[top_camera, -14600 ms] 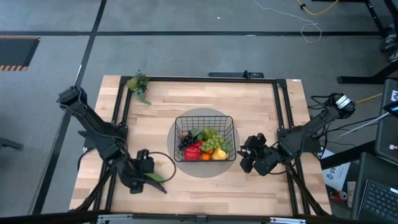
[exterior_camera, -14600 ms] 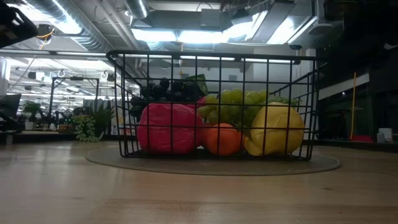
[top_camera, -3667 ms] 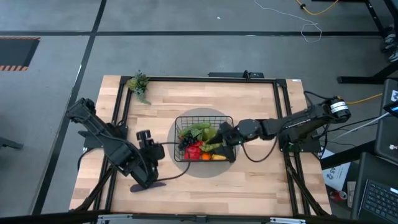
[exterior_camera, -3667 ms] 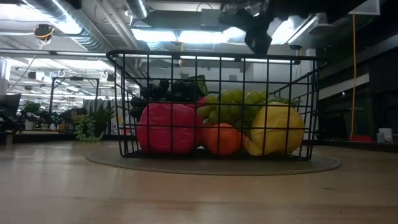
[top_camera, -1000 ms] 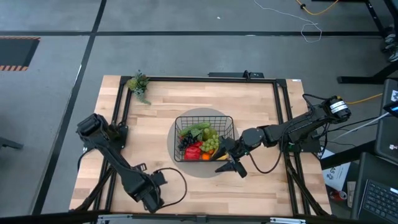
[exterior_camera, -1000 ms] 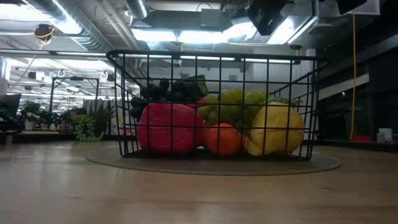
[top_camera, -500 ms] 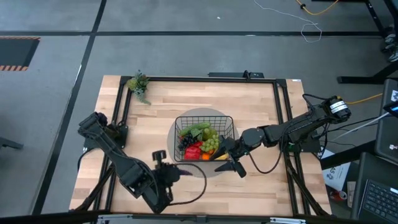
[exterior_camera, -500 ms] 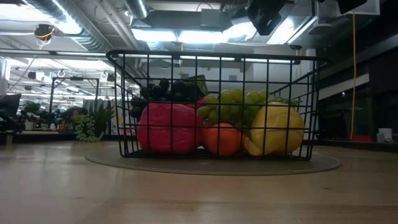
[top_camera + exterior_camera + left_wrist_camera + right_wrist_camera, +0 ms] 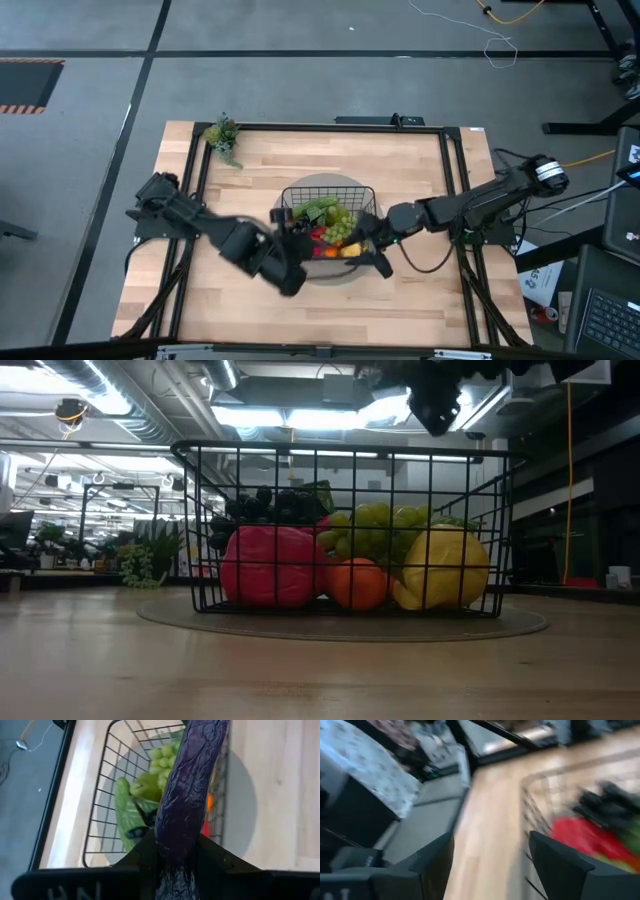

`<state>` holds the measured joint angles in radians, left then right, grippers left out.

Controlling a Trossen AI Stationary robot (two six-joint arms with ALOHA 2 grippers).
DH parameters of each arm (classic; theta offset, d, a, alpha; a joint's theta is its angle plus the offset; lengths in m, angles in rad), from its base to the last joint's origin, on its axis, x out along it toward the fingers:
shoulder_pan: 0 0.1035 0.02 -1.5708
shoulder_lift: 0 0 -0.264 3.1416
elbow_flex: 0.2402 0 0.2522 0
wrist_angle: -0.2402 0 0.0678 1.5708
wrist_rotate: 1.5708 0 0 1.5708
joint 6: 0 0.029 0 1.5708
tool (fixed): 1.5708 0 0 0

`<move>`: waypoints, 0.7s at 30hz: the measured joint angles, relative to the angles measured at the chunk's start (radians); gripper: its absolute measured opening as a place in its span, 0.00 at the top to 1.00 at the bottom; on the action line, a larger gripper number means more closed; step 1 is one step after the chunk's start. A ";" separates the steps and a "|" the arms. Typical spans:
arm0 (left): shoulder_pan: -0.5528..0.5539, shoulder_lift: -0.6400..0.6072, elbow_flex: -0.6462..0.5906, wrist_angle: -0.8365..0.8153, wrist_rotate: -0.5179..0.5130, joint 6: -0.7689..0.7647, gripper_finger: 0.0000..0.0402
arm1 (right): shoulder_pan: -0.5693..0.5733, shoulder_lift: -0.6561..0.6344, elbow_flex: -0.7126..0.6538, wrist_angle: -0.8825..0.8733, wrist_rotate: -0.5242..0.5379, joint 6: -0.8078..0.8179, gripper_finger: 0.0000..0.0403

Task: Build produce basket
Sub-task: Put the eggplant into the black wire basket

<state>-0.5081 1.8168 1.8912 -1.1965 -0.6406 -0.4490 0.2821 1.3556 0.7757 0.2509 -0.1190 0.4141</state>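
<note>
The black wire basket (image 9: 345, 188) (image 9: 350, 455) stands on a round grey mat at the table's middle. It holds a red fruit (image 9: 270, 565), an orange (image 9: 360, 582), a lemon (image 9: 445, 570), green grapes (image 9: 340, 225) and dark grapes. My left gripper (image 9: 297, 232) (image 9: 180, 845) is at the basket's left near side, shut on a purple eggplant (image 9: 192, 785) that reaches out over the basket (image 9: 107, 815). My right gripper (image 9: 378, 260) (image 9: 495, 865) hovers open at the basket's right near corner and touches nothing. It also shows at the top of the low view (image 9: 435, 405). My left gripper pinches the purple eggplant between its two fingers at the end nearest the wrist (image 9: 172, 850). The fingers lie along the eggplant, which sticks out forward past them. It is lifted clear, and its free end (image 9: 207, 730) is above the basket's opening.
A small potted plant (image 9: 222, 135) stands at the table's far left corner. The grey mat (image 9: 330, 179) (image 9: 520, 622) rings the basket. Black frame rails (image 9: 455, 180) run along the table's sides. Bare wood lies on the far side and the near side of the basket.
My left arm has swung from the table's near edge toward the far edge and right, bringing the eggplant up to the basket's left near side and out over its rim. My right gripper has shifted slightly toward the basket and stays open.
</note>
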 joint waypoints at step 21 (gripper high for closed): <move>0.227 0.000 -0.005 0.264 0.131 0.122 0.73 | 0.110 -0.627 0.000 -0.583 0.389 -0.061 0.36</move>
<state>-0.2816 1.8168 1.8862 -0.9322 -0.5098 -0.3271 0.3923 0.7285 0.7757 -0.3319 0.2703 0.3527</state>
